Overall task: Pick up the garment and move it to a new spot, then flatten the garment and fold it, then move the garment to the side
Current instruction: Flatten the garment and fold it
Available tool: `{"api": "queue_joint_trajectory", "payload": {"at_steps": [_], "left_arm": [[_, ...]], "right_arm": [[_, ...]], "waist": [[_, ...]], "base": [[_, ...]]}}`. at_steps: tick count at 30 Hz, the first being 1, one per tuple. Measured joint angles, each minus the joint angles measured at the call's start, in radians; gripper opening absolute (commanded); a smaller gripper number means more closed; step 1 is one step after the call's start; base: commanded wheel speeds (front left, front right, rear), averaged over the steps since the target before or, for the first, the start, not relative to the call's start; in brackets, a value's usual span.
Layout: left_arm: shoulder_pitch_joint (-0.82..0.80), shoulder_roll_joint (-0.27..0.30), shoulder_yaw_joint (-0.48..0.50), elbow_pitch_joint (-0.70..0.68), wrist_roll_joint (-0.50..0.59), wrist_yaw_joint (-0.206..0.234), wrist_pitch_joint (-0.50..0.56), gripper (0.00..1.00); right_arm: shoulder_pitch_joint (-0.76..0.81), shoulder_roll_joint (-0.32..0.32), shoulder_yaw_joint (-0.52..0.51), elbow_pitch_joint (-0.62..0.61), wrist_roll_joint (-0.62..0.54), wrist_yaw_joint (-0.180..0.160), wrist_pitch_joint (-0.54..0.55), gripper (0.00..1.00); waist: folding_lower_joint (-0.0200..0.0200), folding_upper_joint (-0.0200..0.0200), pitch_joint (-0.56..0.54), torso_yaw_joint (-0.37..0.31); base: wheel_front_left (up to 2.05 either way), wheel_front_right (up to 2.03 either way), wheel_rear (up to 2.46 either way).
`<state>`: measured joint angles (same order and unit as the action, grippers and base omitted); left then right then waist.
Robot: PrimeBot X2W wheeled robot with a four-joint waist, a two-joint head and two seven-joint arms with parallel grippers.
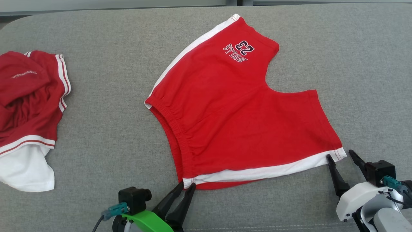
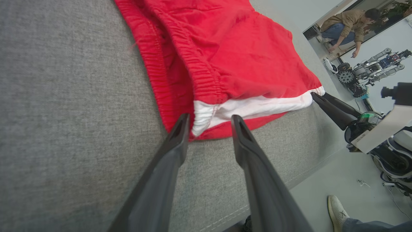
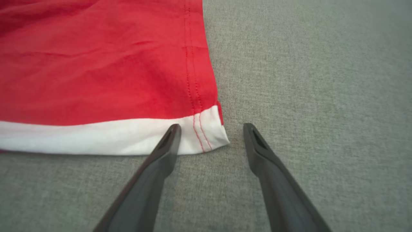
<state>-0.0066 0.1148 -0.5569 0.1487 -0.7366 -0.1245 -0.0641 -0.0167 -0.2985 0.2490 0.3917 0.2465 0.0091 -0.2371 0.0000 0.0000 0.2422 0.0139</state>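
At far left a crumpled red-and-white garment (image 1: 29,106) lies on the grey fabric-covered counter (image 1: 106,129), cut off by the head view's edge. I cannot tell what kind of garment it is.

My left tool (image 1: 187,186) stands with its fingers parted around the white-banded waistband corner of the red cotton shorts (image 1: 238,122), not pinched shut. Whether the fingers touch the cloth is hard to make out.

The shorts lie mid-counter, spread nearly flat. Their white side stripe is nearest me, and the printed number and lettering are on the far leg.

My right tool (image 1: 341,156) is wide open, its fingers astride the hem corner at the stripe's other end.

I judge the moving and flattening largely done. The fold has not begun, and the move to the side remains. The shorts' under layer is hidden, and the waistband looks a little rumpled.
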Motion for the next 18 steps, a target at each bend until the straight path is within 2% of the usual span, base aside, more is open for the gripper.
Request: {"api": "queue_joint_trajectory", "payload": {"at_steps": [4,8,9,11,12,14,18], "left_arm": [[-0.016,0.003,-0.003,0.004,-0.006,0.0,-0.009,0.31],[-0.031,0.003,-0.011,0.007,-0.012,0.0,-0.018,0.24],[-0.034,0.003,-0.015,0.008,-0.016,0.0,-0.023,0.23],[-0.035,0.003,-0.025,0.012,-0.017,0.0,-0.025,0.16],[-0.035,0.003,-0.028,0.014,-0.017,0.0,-0.025,0.13],[-0.036,0.003,-0.036,0.021,-0.018,0.0,-0.025,0.0],[-0.036,0.007,-0.047,0.029,-0.035,0.0,-0.027,0.0]], "right_arm": [[-0.001,0.008,0.002,0.012,0.004,0.009,0.0,1.0],[-0.012,0.015,0.01,0.025,0.01,0.017,-0.001,1.0],[-0.017,0.015,0.01,0.028,0.01,0.02,-0.001,0.97],[-0.023,0.015,0.012,0.035,0.01,0.028,-0.001,0.74],[-0.025,0.015,0.013,0.038,0.01,0.034,-0.001,0.46],[-0.029,0.018,0.013,0.046,0.02,0.037,-0.001,0.0],[-0.036,0.022,0.018,0.056,0.046,0.061,-0.001,0.0]], "waist": [[0.0,0.0,0.0,-0.005],[0.0,0.0,-0.001,-0.006],[0.0,0.0,-0.002,-0.006],[0.0,0.0,-0.003,-0.005],[0.0,0.0,-0.004,-0.004],[0.0,0.0,-0.007,-0.002],[0.0,0.0,-0.013,0.003]], "base": [[0.0,0.0,0.0],[0.0,0.0,0.0],[0.0,0.0,0.0],[0.0,0.0,0.0],[0.0,0.0,0.0],[0.0,0.0,0.0],[0.0,0.0,0.0]]}}
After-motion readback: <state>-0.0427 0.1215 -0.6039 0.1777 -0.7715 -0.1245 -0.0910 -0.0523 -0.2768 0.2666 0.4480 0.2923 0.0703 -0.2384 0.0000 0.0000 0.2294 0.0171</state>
